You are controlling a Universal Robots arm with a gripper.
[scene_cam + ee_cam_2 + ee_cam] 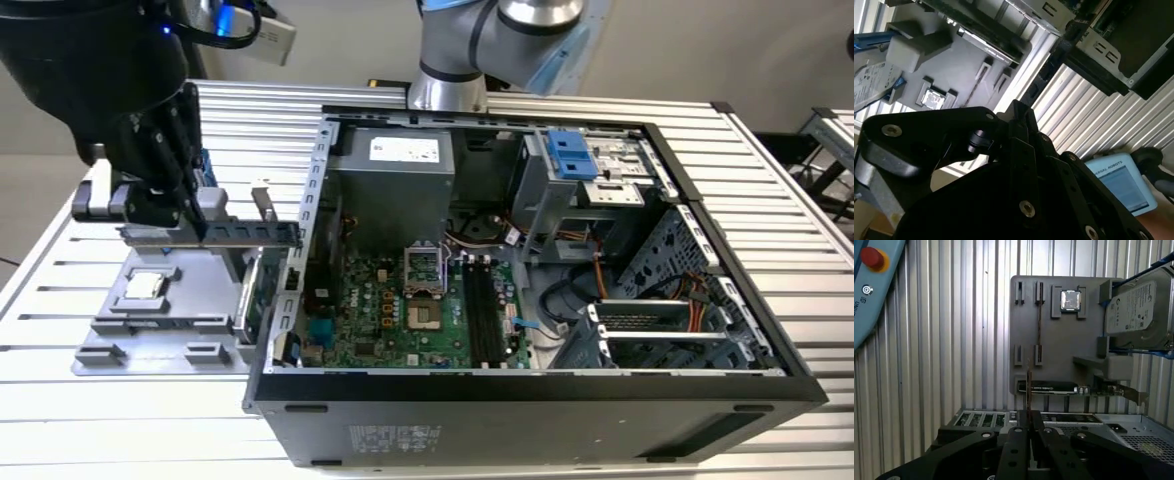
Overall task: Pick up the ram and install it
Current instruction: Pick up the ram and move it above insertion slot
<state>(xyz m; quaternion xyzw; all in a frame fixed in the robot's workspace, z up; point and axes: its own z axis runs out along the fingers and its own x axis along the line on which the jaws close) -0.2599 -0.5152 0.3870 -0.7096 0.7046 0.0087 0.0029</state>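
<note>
While the computer case fills the exterior view's centre and right, the grey tray is seen at left. Above it the gripper, hung vertically from the upper left, is clamped on the ram, held level. Pick-up is judged done; seating calls for alignment with the memory slots.

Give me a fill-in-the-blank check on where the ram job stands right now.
The pincer holds the ram over the grey ____. Inside the case, the long black memory slots are ____. The square chip lies beside the blue-railed ____.
Missing: tray; empty; hard drive.
</note>
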